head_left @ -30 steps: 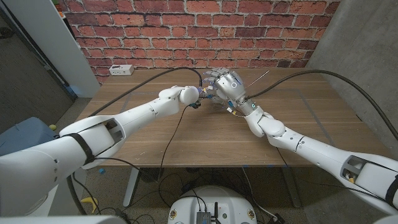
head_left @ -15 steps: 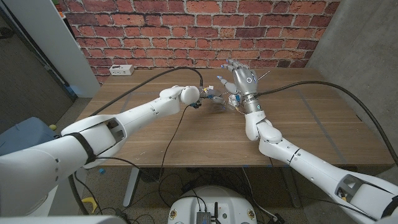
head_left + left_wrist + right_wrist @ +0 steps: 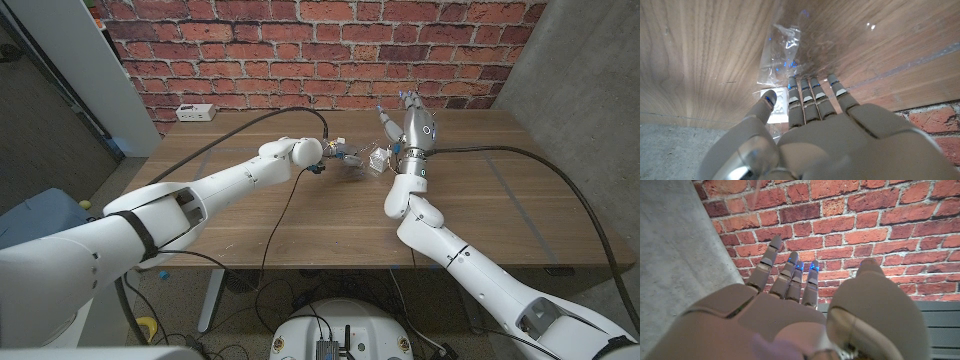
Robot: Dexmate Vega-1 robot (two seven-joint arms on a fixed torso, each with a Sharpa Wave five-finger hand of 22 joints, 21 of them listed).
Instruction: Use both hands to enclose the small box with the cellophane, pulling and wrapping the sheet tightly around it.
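Small box (image 3: 777,102): white, lies on the counter (image 3: 300,215) toward its far side, near mid-width. Cellophane (image 3: 785,55): clear, crinkled, glinting sheet, spread on the wood and touching the box; whether it covers the box cannot be told. In head view, crumpled cellophane (image 3: 365,160) sits raised there.

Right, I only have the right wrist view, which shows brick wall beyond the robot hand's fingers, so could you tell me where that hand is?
Observer: In the head view the right robot hand is raised above the table, fingers pointing up, holding nothing.
Operator: Thank you, and where is the small box, please?
Observer: The left wrist view shows the small box on the table near the thumb and fingers of the left robot hand.
Operator: Is the cellophane around it?
Observer: Most of the cellophane lies spread and creased on the wood beyond that hand's fingertips.
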